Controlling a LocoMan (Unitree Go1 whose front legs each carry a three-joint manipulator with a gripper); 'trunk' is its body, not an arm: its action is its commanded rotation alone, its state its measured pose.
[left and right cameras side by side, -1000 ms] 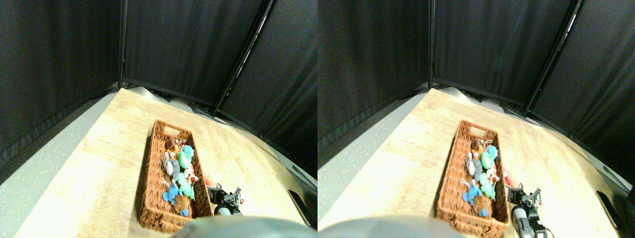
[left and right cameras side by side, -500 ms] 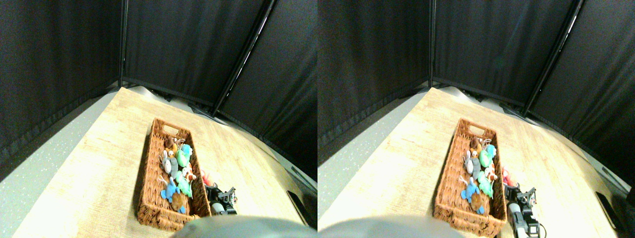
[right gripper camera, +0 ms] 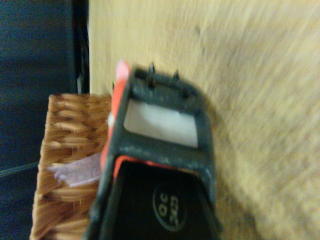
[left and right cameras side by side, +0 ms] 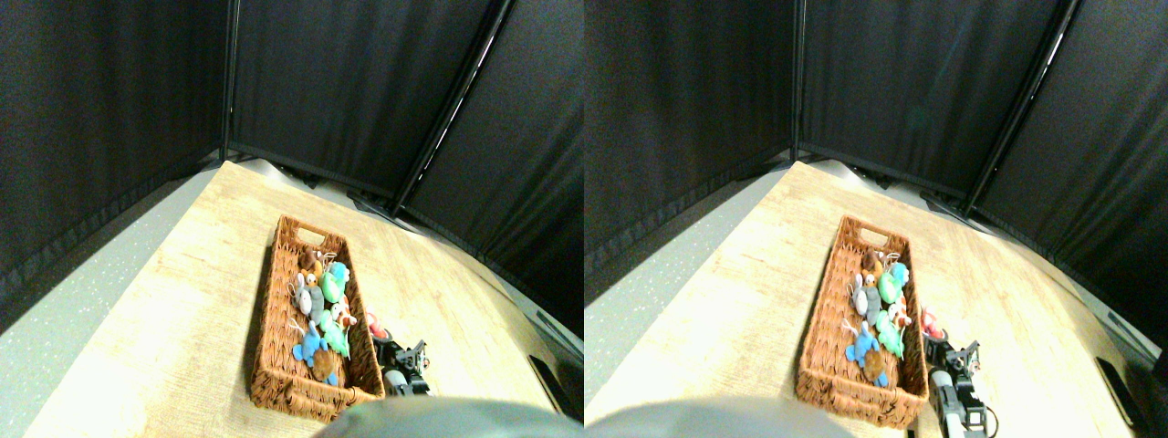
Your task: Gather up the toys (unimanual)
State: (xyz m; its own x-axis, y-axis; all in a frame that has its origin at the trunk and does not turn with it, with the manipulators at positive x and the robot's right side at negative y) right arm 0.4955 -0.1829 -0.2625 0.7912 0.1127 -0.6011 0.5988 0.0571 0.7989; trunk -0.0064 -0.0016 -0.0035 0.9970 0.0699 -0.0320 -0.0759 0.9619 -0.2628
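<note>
The right gripper (left and right cameras side by side: 407, 358) is reaching the red toy (left and right cameras side by side: 375, 323) just right of the basket (left and right cameras side by side: 274, 365). Jaw state: I cannot tell. Next it needs closing on that toy

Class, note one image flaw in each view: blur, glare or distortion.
Stereo pair view: wide-angle bending curves the table edges, and glare washes out its pale wood. Wrist view: motion blur smears the wicker basket and the tool.
</note>
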